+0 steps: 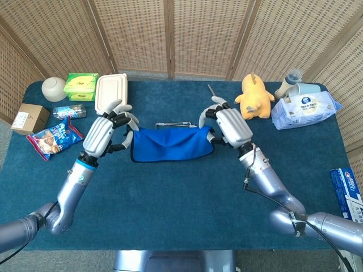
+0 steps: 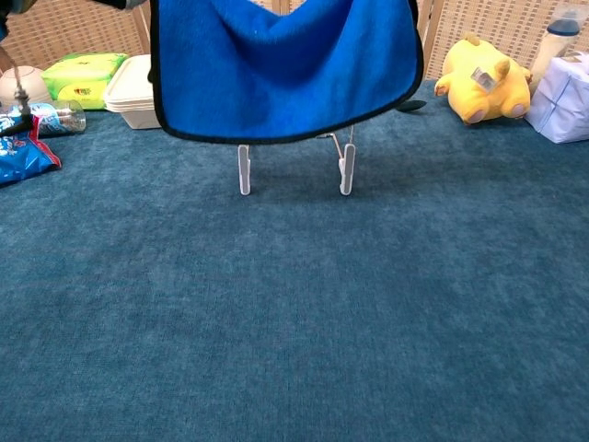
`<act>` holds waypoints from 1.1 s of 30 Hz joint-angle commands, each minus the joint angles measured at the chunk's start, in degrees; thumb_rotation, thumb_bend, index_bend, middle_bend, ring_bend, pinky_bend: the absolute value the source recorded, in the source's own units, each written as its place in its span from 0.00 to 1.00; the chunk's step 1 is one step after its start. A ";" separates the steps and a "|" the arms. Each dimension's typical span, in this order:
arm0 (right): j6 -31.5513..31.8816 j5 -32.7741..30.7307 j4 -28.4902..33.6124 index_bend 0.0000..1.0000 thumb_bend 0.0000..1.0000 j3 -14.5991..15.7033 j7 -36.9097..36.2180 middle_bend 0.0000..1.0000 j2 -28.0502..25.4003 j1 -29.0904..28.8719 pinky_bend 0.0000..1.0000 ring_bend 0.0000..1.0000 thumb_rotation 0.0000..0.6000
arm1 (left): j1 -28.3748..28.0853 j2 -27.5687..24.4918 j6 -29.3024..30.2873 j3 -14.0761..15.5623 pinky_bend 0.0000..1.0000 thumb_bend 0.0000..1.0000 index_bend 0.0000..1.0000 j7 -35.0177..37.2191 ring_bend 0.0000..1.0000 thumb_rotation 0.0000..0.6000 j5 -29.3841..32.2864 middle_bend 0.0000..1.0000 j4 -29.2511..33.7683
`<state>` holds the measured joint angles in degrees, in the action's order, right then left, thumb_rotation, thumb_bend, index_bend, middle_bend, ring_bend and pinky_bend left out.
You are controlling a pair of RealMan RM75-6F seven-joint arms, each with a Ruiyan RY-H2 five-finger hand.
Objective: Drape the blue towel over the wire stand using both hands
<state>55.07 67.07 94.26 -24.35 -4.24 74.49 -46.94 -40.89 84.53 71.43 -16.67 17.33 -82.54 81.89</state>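
The blue towel (image 1: pixel 170 143) hangs stretched between both hands' fingers (image 1: pixel 127 137).

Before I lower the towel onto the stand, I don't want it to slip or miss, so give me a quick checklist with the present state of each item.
1. Left hand holds its corner of the blue towel: ok.
2. Right hand holds the other corner: ok.
3. Towel lifted off the table, hem hanging above the stand's feet: ok.
4. Wire stand upright, both feet on the table: ok.
5. Towel centred across the stand: ok in the chest view, roughly.
6. Towel past the stand's top bar: cannot tell; the towel hides the bar in the chest view.
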 commanded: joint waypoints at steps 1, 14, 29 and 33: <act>-0.95 -1.46 -1.08 0.96 0.48 -0.85 0.39 0.50 -0.45 -1.07 0.14 0.35 1.00 | -1.09 0.53 -0.92 -1.30 0.09 0.63 0.83 0.88 0.23 1.00 1.18 0.45 -1.06; -4.62 -6.39 -6.25 0.96 0.48 -2.80 1.26 0.51 -1.11 -5.43 0.14 0.35 1.00 | -5.80 2.77 -3.97 -5.94 0.09 0.63 0.83 2.81 0.23 1.00 5.21 0.45 -7.10; -7.01 -9.79 -12.23 0.96 0.48 -1.70 1.16 0.51 1.33 -7.95 0.14 0.35 1.00 | -8.66 5.83 -7.25 -5.95 0.09 0.63 0.83 4.09 0.23 1.00 7.41 0.45 -13.97; -7.40 -10.31 -13.16 0.96 0.48 -1.37 1.37 0.51 1.95 -8.48 0.14 0.36 1.00 | -9.05 6.45 -8.05 -5.55 0.09 0.63 0.83 4.33 0.23 1.00 7.71 0.45 -15.30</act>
<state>47.79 56.88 81.29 -25.83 -2.96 76.30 -55.28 -49.82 90.81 63.57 -22.34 21.58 -74.94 66.82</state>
